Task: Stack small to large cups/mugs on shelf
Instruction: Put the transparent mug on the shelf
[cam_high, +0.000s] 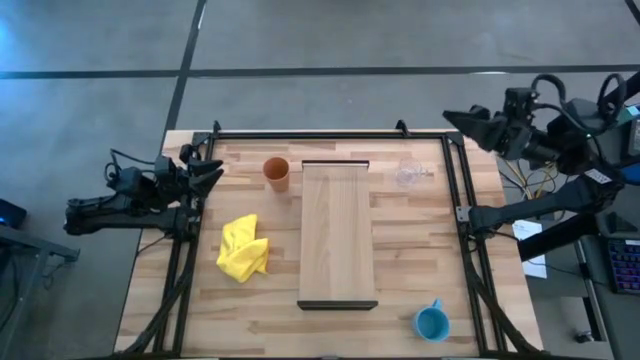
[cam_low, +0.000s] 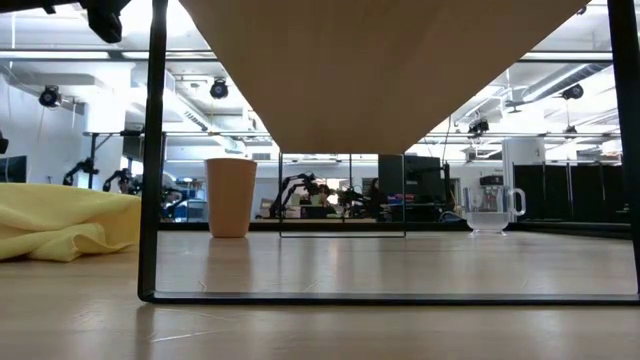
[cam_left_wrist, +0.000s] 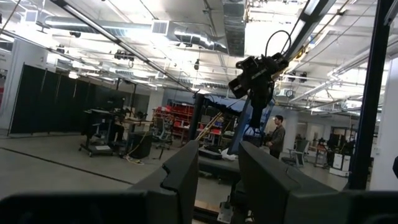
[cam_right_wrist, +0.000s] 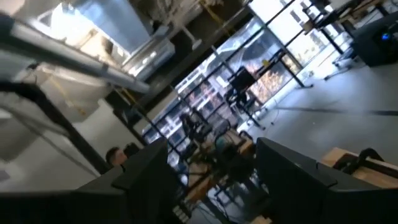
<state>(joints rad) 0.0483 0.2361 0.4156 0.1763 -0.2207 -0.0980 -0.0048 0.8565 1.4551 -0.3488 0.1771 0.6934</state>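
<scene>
The shelf (cam_high: 338, 235), a long pale board with a dark far edge, stands mid-table on thin black legs (cam_low: 150, 150); the low view shows its underside (cam_low: 380, 70). The orange-brown cup (cam_high: 277, 172) (cam_low: 230, 197) stands upright left of the shelf's far end. The clear glass mug (cam_high: 408, 176) (cam_low: 490, 208) stands upright right of that end. The light-blue mug (cam_high: 432, 323) stands near the table's front right. My left gripper (cam_high: 210, 170) (cam_left_wrist: 219, 149) is open and empty at the table's left edge. My right gripper (cam_high: 455, 118) (cam_right_wrist: 211, 149) is open and empty beyond the far right corner.
A crumpled yellow cloth (cam_high: 243, 250) (cam_low: 60, 220) lies on the table left of the shelf. A black frame (cam_high: 300, 134) runs along the tabletop's far and side edges. Bare tabletop shows on both sides of the shelf and in front of it.
</scene>
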